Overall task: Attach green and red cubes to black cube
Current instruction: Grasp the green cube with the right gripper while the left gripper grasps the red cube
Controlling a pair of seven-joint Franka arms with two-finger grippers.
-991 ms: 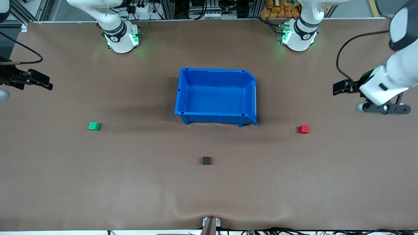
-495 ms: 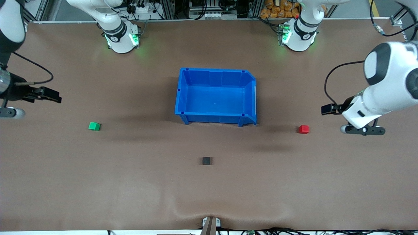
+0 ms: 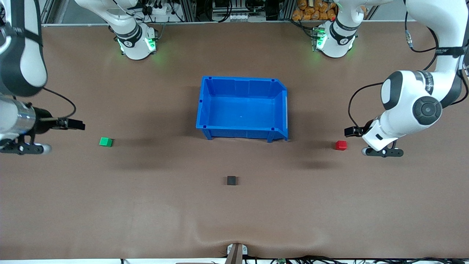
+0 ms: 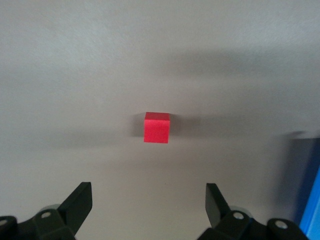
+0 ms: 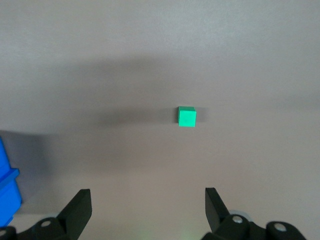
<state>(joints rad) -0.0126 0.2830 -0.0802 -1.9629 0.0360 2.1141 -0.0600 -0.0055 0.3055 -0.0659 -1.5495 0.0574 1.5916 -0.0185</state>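
Note:
The green cube (image 3: 106, 142) (image 5: 187, 116) lies on the brown table toward the right arm's end. The red cube (image 3: 341, 145) (image 4: 157, 127) lies toward the left arm's end. Between them, nearer the front camera, sits the black cube (image 3: 231, 180). My left gripper (image 3: 383, 152) (image 4: 148, 200) hangs open over bare table just beside the red cube, nothing between its fingers. Over bare table, a short way from the green cube, my right gripper (image 3: 23, 148) (image 5: 148, 200) is open and empty too.
A blue bin (image 3: 242, 79) stands empty mid-table, farther from the front camera than the black cube. Its corner shows in both wrist views (image 4: 310, 200) (image 5: 6, 185). The brown table cover bulges slightly at its near edge (image 3: 234, 240).
Both arms have swung in and down: the left gripper toward the red cube, the right gripper toward the green cube. The cubes and bin have not moved.

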